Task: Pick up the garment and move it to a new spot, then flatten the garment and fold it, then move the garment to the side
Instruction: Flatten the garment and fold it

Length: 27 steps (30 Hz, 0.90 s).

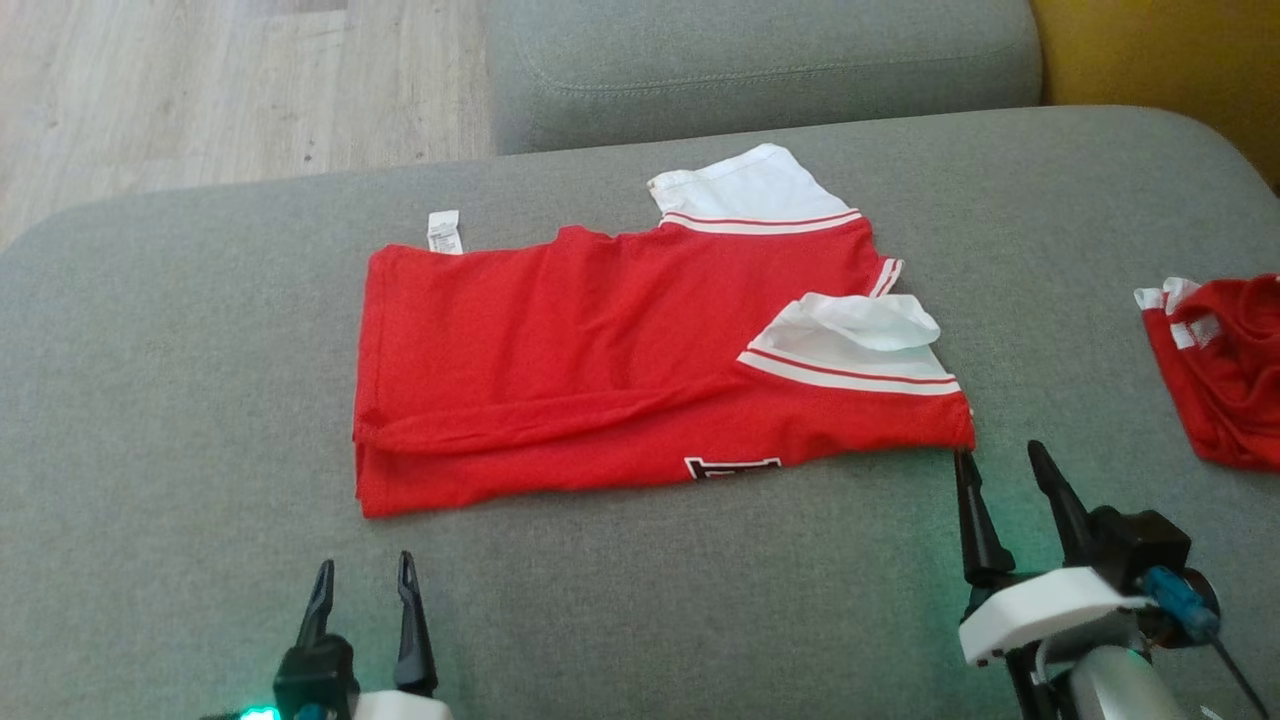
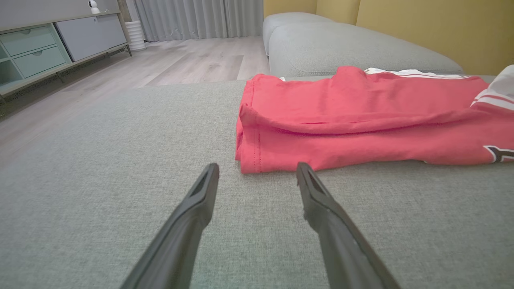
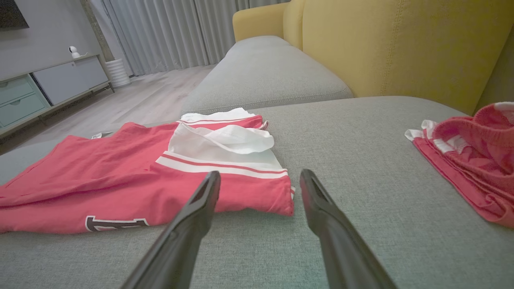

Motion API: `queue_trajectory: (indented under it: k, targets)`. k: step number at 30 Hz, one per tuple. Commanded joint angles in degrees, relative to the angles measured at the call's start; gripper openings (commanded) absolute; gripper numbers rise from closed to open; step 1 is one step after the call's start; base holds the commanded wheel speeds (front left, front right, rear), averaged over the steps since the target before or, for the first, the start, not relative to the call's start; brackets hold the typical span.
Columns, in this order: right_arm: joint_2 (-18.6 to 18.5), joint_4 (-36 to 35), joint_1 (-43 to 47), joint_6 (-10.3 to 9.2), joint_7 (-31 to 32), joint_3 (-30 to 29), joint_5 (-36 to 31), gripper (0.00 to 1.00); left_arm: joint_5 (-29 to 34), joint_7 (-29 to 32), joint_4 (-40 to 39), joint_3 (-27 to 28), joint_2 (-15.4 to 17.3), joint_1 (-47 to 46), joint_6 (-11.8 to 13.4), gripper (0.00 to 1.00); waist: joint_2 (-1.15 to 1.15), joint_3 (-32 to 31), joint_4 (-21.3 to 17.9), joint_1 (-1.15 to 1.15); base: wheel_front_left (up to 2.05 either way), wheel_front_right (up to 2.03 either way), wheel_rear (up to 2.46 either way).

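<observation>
Garment (image 1: pixel 620 370): folded, on sofa (image 1: pixel 180 420). Left pincer (image 1: pixel 365 562), right pincer (image 1: pixel 998 452) by its near corners, both agape, empty. I fear grabbing one layer would unfold it.

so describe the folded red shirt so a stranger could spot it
On the wide grey fabric cushion, look at the middle: a red shirt with white sleeves lies folded flat. Unlike the crumpled red garment at the cushion's right edge, it shows black-and-white lettering along its near edge.
</observation>
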Motion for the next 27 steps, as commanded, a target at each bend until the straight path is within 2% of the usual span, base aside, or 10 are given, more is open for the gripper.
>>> queue_trajectory:
  k: [1, 8, 14, 22, 27]
  targets:
    - [0.0, -1.5, -1.4, -0.04, -0.6, 1.5, -0.6, 1.00, 0.2, -0.4, -1.4, 1.8, 0.5, -1.5, 0.1, 1.00, 0.00, -0.3, -0.2, 0.01, 0.00, 0.00, 0.00]
    - [0.0, -1.3, -1.2, -0.04, -0.6, 3.1, 0.9, 1.00, -0.8, -0.4, -1.4, 2.0, 0.5, -0.9, 0.2, 1.00, 0.00, -0.6, -0.5, 0.01, 0.00, 0.00, 0.00]
    - [0.0, -1.9, -2.2, -0.04, -0.6, 4.1, 1.8, 1.00, -3.1, -0.4, -1.1, 2.1, 0.5, -4.2, -2.0, 1.00, 0.00, 2.1, -0.7, 0.01, 0.00, 0.00, 0.00]
    - [0.0, -2.8, -5.8, -0.04, -0.6, 5.1, 2.7, 1.00, -6.0, -0.4, 5.1, 5.3, 0.5, -13.1, -3.2, 1.00, 0.00, 8.1, -2.5, 0.01, 0.00, 0.00, 0.00]
    - [0.0, -2.8, -7.8, -0.04, -0.6, 4.4, 2.8, 1.00, -6.9, -0.4, 12.1, 7.0, 0.5, -17.1, -4.2, 1.00, 0.00, 11.1, -3.9, 0.01, 0.00, 0.00, 0.00]
